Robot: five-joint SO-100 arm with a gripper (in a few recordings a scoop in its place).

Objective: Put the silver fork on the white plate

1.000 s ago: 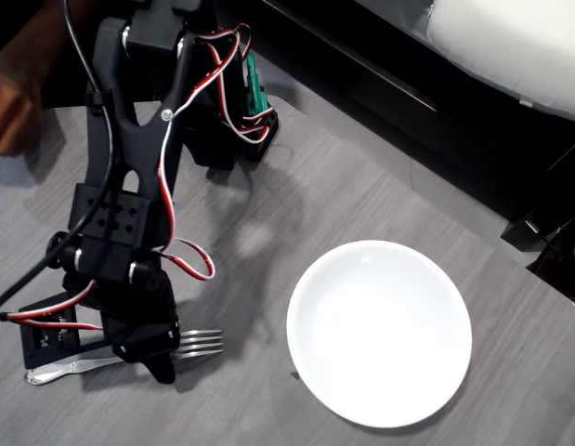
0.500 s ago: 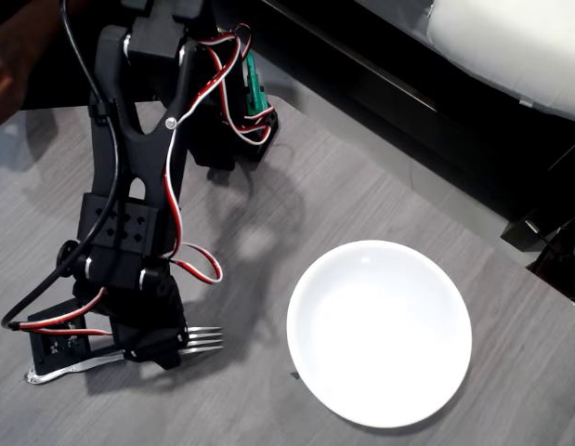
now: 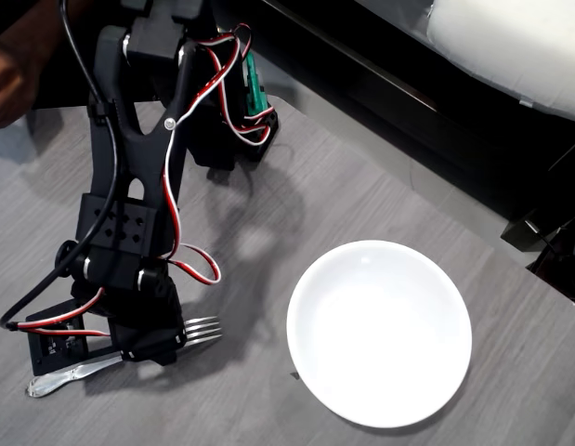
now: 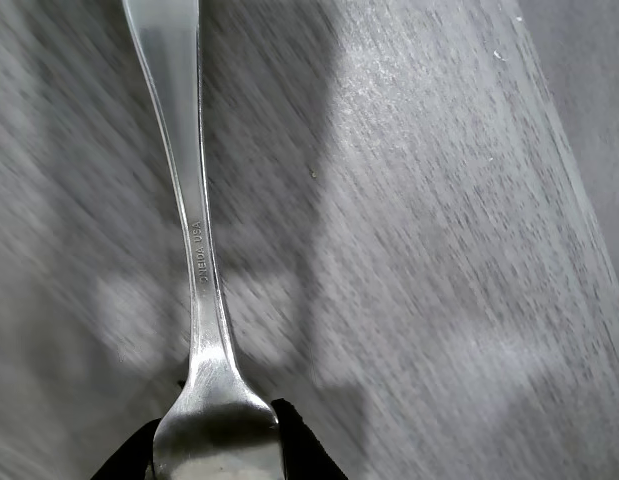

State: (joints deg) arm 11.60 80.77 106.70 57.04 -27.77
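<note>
Tilted since before, silver fork (image 3: 202, 330) sits clamped in fingers (image 4: 299, 450), arm bent low.

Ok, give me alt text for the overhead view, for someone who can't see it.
A black robot arm's gripper is closed on a silver fork at the lower left of a grey wood-grain table, tines pointing right toward an empty white plate. The fork's handle end sticks out to the left of the gripper.

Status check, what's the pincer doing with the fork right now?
Pincer shut on fork near the neck. Tines point toward plate, which sits apart, bare. Nothing between them.
</note>
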